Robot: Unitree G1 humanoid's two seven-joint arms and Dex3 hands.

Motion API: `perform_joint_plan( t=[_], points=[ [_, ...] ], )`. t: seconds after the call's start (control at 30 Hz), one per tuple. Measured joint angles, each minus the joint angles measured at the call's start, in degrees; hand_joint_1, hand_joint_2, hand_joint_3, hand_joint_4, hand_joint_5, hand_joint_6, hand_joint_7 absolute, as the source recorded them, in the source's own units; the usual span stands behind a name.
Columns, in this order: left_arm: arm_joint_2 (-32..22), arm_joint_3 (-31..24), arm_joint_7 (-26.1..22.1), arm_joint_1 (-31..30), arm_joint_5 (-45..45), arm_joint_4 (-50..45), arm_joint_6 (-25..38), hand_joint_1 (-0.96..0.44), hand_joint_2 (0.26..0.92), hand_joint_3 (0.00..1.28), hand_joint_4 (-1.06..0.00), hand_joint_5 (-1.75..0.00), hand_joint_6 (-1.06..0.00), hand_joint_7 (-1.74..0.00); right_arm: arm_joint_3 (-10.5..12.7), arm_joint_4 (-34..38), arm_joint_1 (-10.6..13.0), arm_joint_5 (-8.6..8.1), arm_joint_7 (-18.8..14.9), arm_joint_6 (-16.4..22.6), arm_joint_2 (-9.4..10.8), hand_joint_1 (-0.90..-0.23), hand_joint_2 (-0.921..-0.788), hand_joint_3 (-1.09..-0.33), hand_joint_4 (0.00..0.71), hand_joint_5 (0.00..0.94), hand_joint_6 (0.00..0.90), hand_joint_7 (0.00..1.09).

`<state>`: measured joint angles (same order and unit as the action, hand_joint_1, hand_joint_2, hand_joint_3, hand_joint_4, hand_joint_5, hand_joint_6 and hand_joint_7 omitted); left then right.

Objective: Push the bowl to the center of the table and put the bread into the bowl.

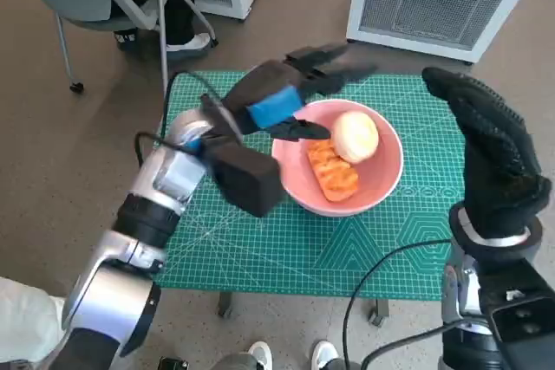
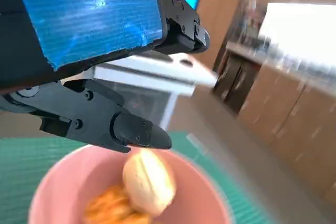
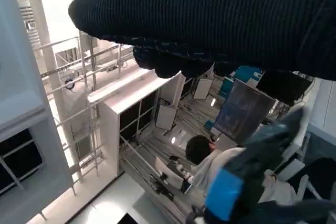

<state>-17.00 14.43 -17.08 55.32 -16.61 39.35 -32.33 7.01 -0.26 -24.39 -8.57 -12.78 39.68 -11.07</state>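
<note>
My left hand (image 1: 290, 97) hangs spread and empty over the bowl's (image 1: 381, 186) far rim, the bread (image 1: 356, 135) already inside on the desk (image 1: 260, 244), so I judge I should lift straight up, fingers wide, clear of my idle, uncurled right hand (image 1: 494, 158).
</note>
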Motion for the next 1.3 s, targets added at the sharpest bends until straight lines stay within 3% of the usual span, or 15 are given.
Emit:
perform_joint_plan(
  t=[0.1,0.3,0.37,0.47,0.6,0.83,1.3],
  points=[
    [0.3,-2.49,-0.8,-1.96,4.34,-2.38,-0.11,-0.38,0.921,0.16,-0.24,-0.03,-0.36,-0.03,0.08,0.08,-0.04,0.07,0.42,-0.01,0.0,-0.408,-0.921,-0.513,0.42,0.001,0.103,0.72],
    [2.79,-8.42,-2.26,-7.57,16.76,-11.96,2.73,-0.3,0.921,0.23,-0.32,-0.07,-0.4,-0.06,0.35,0.05,-0.71,2.37,2.34,-0.64,0.09,-0.409,-0.921,-0.52,0.419,0.0,0.105,0.72],
    [4.37,-10.16,-2.68,-9.96,21.58,-15.58,3.91,-0.28,0.921,0.27,-0.3,-0.14,-0.21,-0.44,0.54,-0.02,-1.17,3.3,3.35,-1.22,0.22,-0.412,-0.921,-0.525,0.415,0.0,0.105,0.72],
    [6.98,-11.9,-3.34,-13.69,27.88,-20.56,5.99,-0.27,0.921,0.3,-0.21,-0.36,-0.07,-0.77,0.72,-0.33,-1.77,4.8,4.84,-1.97,0.41,-0.413,-0.921,-0.528,0.407,0.0,0.104,0.72],
    [9.73,-13.08,-3.67,-18.18,33.25,-25.7,8.94,-0.26,0.921,0.32,-0.11,-0.58,-0.01,-0.95,0.76,-0.73,-2.31,6.46,6.43,-2.79,0.9,-0.412,-0.921,-0.531,0.403,0.0,0.102,0.72],
    [10.46,-14.4,-4.18,-22.8,35.82,-31.76,13.17,-0.25,0.921,0.34,-0.04,-0.71,0.0,-1.04,0.66,-1.59,-2.79,8.68,8.72,-4.08,1.44,-0.411,-0.921,-0.534,0.401,0.0,0.097,0.72],
    [11.56,-15.51,-1.26,-26.71,35.15,-40.2,16.32,-0.29,0.912,0.37,0.0,-0.86,0.0,-1.13,-0.61,-3.22,-4.02,8.73,9.97,-7.36,2.95,-0.398,-0.921,-0.514,0.418,0.008,0.122,0.73]
  ],
)
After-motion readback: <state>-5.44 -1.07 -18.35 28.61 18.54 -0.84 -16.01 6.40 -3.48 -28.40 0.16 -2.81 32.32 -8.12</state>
